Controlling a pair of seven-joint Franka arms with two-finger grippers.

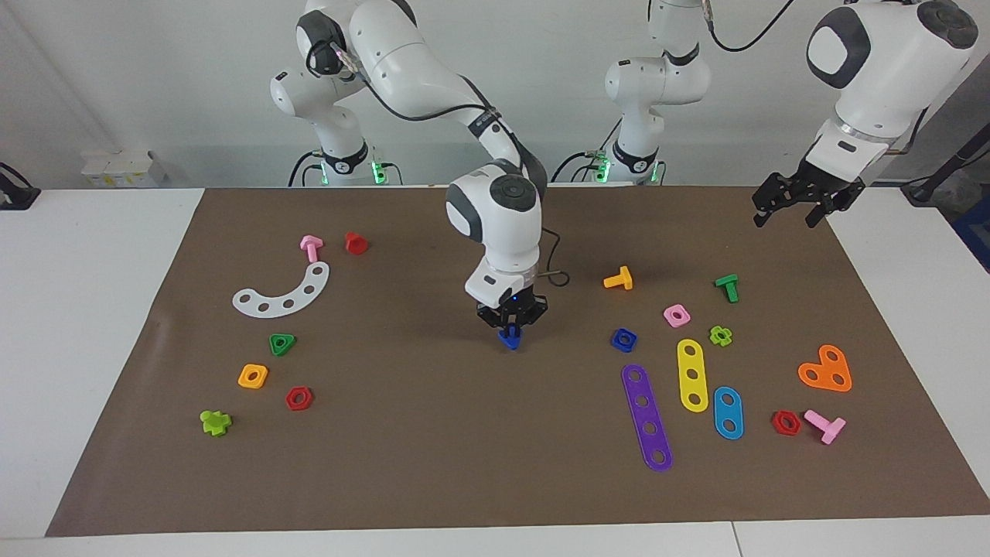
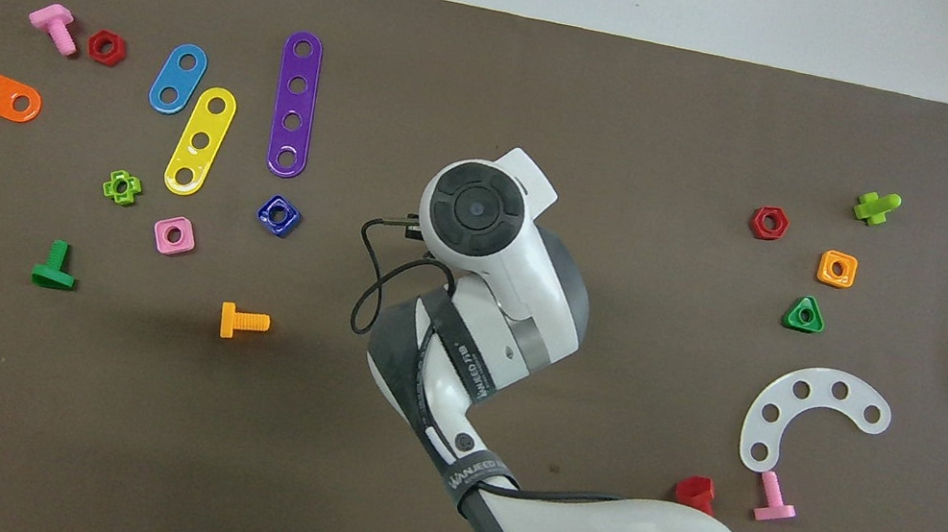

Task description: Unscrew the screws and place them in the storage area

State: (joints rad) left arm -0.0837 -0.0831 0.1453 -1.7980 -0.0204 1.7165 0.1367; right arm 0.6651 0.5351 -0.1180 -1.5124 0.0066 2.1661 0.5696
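My right gripper (image 1: pixel 510 329) is shut on a dark-blue screw (image 1: pixel 510 339) and holds it low over the middle of the brown mat. In the overhead view the right arm's wrist hides both the gripper and the screw. The storage area (image 1: pixel 317 333) is the bare mat around the white curved strip (image 1: pixel 282 292) and the green triangular nut (image 1: pixel 282 343), toward the right arm's end; it also shows in the overhead view (image 2: pixel 860 344). My left gripper (image 1: pixel 800 207) is open and empty, raised over the mat's edge at the left arm's end.
A blue square nut (image 1: pixel 623 340), purple strip (image 1: pixel 646 416), yellow strip (image 1: pixel 692 374), and orange (image 1: pixel 619 279) and green (image 1: pixel 728 287) screws lie toward the left arm's end. Red (image 1: pixel 298 398) and orange (image 1: pixel 253 376) nuts lie near the storage area.
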